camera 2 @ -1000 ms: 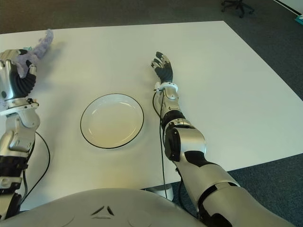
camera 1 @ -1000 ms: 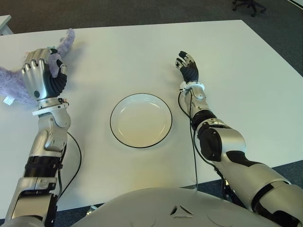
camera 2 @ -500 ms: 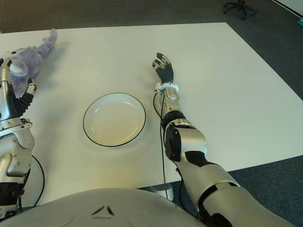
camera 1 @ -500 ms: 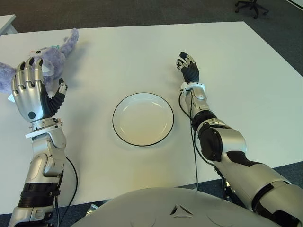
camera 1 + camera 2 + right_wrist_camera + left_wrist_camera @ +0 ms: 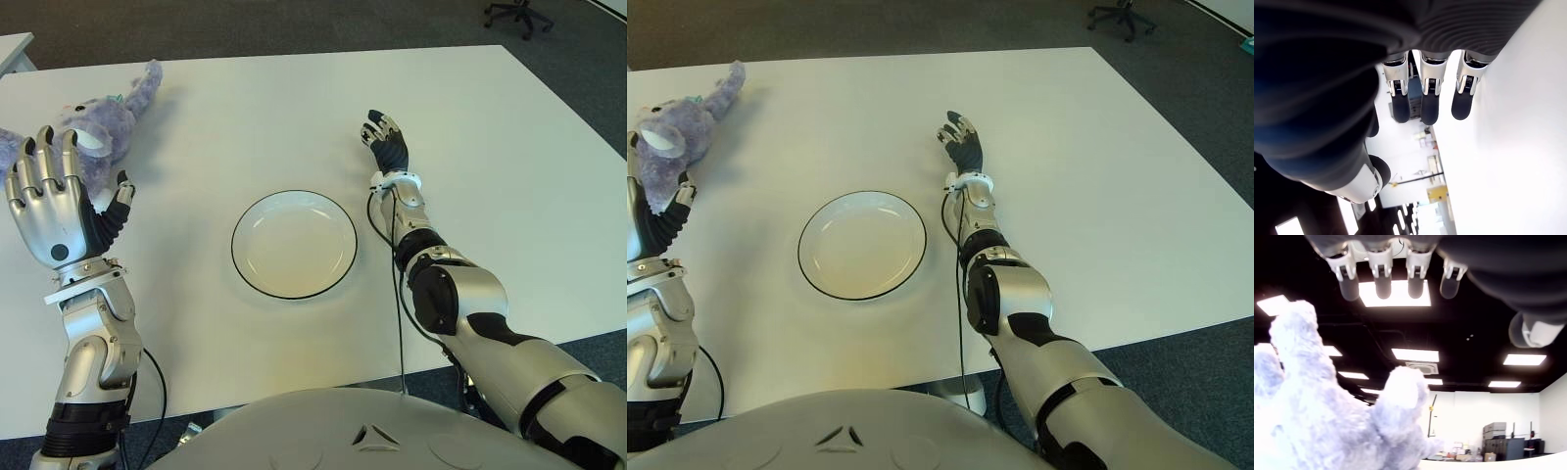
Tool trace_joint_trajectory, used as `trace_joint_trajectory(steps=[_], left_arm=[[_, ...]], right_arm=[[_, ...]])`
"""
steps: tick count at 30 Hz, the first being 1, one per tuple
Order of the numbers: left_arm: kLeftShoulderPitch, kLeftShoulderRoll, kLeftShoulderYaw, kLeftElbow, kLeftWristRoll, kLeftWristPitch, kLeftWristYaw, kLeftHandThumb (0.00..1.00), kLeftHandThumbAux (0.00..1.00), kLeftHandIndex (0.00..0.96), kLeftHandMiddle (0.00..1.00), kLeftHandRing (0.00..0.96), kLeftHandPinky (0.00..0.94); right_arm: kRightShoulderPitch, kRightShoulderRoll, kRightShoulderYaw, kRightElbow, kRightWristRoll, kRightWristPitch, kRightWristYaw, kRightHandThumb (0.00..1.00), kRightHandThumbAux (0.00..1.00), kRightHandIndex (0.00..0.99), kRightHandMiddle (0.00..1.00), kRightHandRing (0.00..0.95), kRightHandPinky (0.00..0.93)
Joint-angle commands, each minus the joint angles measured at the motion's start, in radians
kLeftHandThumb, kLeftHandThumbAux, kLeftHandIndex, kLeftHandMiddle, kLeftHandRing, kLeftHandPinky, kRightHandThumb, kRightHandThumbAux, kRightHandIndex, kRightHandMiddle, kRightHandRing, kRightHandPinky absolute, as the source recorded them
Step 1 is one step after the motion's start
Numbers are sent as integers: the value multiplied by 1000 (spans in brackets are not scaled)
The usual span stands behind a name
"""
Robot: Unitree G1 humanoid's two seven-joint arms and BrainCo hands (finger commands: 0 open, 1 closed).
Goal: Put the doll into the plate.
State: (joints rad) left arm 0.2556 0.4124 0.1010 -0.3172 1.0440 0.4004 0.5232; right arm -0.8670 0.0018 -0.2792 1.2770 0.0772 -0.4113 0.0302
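White table (image 5: pixel 509 147): doll (image 5: pixel 103 122) lies just beyond the spread, empty left hand (image 5: pixel 54 211); plate (image 5: pixel 294 245) to its right.

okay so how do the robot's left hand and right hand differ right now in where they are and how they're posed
The left hand is raised upright near the purple plush doll at the table's far left, fingers spread; the right hand shows low, stretched forward, right of the plate, fingers extended. The left hand is close to the doll; the right hand is far from it. Both are open and hold nothing.
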Motion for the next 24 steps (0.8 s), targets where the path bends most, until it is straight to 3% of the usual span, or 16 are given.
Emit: trace_joint_trajectory(steps=[1,11,24], left_arm=[[-3,-30,-20,-4,88,67,-35,403,240,12,21,0,0],[-60,-42,-32,41,140,125,-68,402,249,0,26,27,0],[-149,-23,-1,153,46,53,-7,416,273,23,23,35,24]], right_arm=[[57,10,5,43,-6,56,-4,575,830,179,116,107,136],[57,6,2,45,-1,62,2,570,829,173,117,112,144],[57,3,2,47,-1,59,1,583,827,159,118,118,161]])
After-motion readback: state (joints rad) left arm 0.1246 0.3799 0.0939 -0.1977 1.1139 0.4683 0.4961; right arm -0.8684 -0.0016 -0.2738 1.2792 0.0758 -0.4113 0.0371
